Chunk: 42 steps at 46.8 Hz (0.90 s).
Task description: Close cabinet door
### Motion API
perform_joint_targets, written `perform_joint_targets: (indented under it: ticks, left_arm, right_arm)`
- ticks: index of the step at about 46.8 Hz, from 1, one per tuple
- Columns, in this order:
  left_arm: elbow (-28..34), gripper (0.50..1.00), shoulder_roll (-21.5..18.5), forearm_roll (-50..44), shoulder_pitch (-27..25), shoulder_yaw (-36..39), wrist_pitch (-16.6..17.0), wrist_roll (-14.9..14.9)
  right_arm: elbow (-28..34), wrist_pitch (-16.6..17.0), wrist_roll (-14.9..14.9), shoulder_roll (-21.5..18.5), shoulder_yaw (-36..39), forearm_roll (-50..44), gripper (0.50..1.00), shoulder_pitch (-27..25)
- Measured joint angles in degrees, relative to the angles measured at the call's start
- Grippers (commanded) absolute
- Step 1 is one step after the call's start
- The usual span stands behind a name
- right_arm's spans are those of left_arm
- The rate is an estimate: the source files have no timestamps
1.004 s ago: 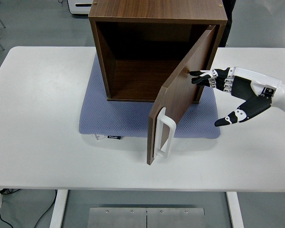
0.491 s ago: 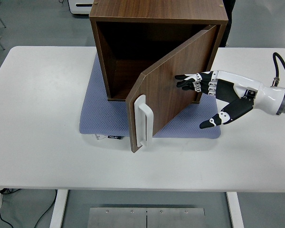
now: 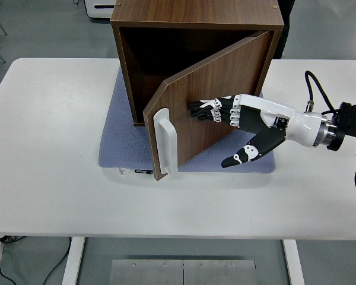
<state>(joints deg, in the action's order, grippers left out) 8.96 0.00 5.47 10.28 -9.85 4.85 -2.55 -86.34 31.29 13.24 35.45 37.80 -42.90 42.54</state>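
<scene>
Door (image 3: 210, 101) has swung closer to the cabinet (image 3: 196, 18), pushed by the right hand (image 3: 237, 119), fingers (image 3: 204, 108) flat together, thumb out; nearly half shut.

Only one bit of print out here: a small black tag (image 3: 142, 171) on the front edge of the blue mat (image 3: 126, 145), with pale lettering too tiny to read (a few characters at most). Nothing legible on the cabinet (image 3: 196, 13) or the desk (image 3: 47, 148).
</scene>
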Motion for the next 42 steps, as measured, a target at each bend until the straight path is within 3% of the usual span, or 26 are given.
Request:
perform_joint_targets:
  ticks: [24, 42]
  left_arm:
    - [0.0, 1.0, 0.0, 0.0, 0.0, 0.0, 0.0, 0.0]
    - [0.0, 1.0, 0.0, 0.0, 0.0, 0.0, 0.03, 0.0]
  right_arm:
    - [7.48, 0.0, 0.04, -4.97, -0.28, 0.46, 1.0, 3.24]
    - [7.96, 0.0, 0.04, -7.27, -0.39, 0.63, 1.0, 3.78]
